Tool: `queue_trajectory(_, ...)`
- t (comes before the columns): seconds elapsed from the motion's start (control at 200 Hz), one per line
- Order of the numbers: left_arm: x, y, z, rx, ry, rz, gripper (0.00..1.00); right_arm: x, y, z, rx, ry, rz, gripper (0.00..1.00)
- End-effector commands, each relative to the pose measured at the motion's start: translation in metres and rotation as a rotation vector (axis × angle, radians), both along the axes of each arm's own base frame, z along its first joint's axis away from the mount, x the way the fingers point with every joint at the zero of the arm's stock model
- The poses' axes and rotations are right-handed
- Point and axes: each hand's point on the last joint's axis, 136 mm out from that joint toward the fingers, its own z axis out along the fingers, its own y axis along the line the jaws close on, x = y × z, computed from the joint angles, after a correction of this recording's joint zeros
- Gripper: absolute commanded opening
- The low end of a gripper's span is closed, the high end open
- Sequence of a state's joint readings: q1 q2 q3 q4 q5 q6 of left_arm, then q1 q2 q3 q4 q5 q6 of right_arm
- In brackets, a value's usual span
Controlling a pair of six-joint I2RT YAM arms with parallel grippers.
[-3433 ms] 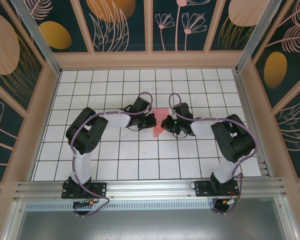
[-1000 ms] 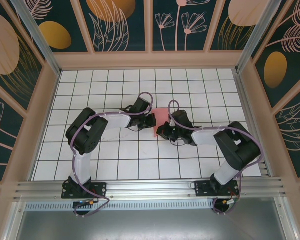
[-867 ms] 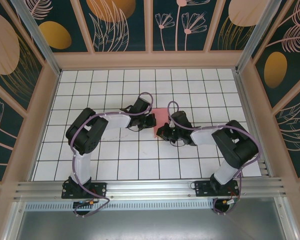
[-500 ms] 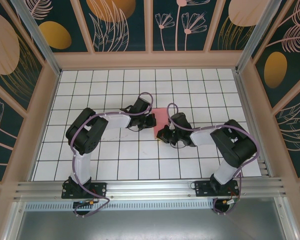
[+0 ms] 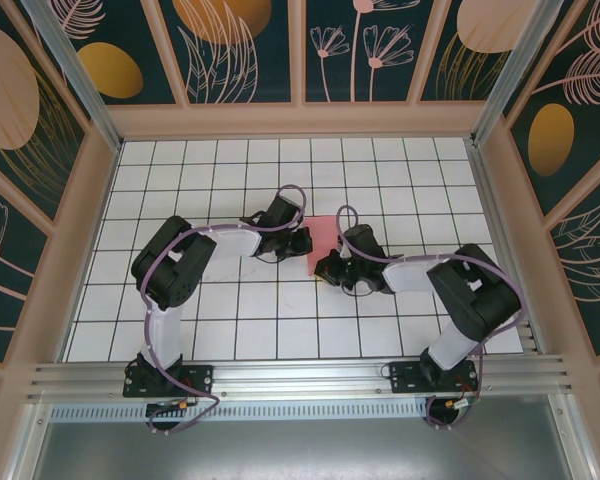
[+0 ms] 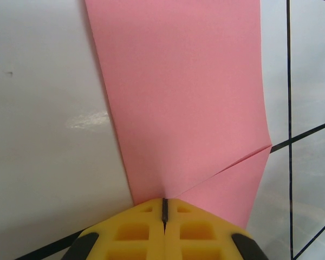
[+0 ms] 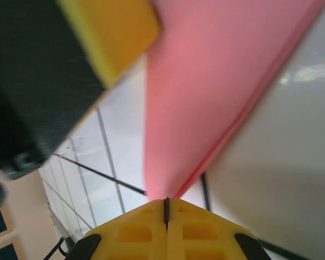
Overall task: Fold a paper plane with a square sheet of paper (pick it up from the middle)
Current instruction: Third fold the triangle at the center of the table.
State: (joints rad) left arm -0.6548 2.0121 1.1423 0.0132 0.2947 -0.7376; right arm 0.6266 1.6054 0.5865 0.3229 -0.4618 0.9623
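Right pincer (image 5: 323,268) slid nearer, left pincer (image 5: 306,243) also closed, one pink sheet (image 5: 323,232)

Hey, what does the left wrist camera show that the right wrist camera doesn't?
Left wrist: the pink paper face-on on white tiles, with a diagonal crease running from the left gripper to its right edge. Right wrist: beyond the right gripper, the paper at a steep slant and the left gripper's yellow finger upper left. Both: pink paper meeting shut yellow jaws at bottom centre.
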Motion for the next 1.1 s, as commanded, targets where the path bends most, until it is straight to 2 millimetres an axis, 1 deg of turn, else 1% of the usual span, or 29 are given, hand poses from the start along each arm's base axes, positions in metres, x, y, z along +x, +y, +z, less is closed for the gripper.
queue_trajectory(0.0,-0.034,0.066,-0.077,0.286,0.170,0.086,0.00,0.007,0.003,0.020,-0.005,-0.077,0.012,0.02)
queue_trajectory(0.2,-0.034,0.065,-0.077,0.282,0.171,0.087,0.00,0.017,0.012,0.017,-0.008,-0.076,0.028,0.02)
queue_trajectory(0.305,-0.034,0.065,-0.076,0.280,0.172,0.088,0.00,0.021,0.017,0.010,-0.014,-0.056,0.038,0.02)
queue_trajectory(0.38,-0.034,0.065,-0.075,0.277,0.170,0.087,0.00,0.020,0.019,0.003,-0.020,-0.040,0.045,0.02)
queue_trajectory(0.625,-0.033,0.065,-0.074,0.277,0.168,0.089,0.00,0.004,0.011,-0.021,-0.058,0.029,0.055,0.02)
queue_trajectory(0.946,-0.035,0.065,-0.077,0.281,0.172,0.087,0.00,-0.021,-0.001,-0.040,-0.088,0.108,0.071,0.02)
queue_trajectory(1.041,-0.035,0.066,-0.077,0.279,0.174,0.089,0.00,-0.024,-0.003,-0.042,-0.097,0.119,0.074,0.02)
queue_trajectory(1.096,-0.035,0.065,-0.078,0.278,0.173,0.088,0.00,-0.021,-0.001,-0.035,-0.088,0.103,0.074,0.02)
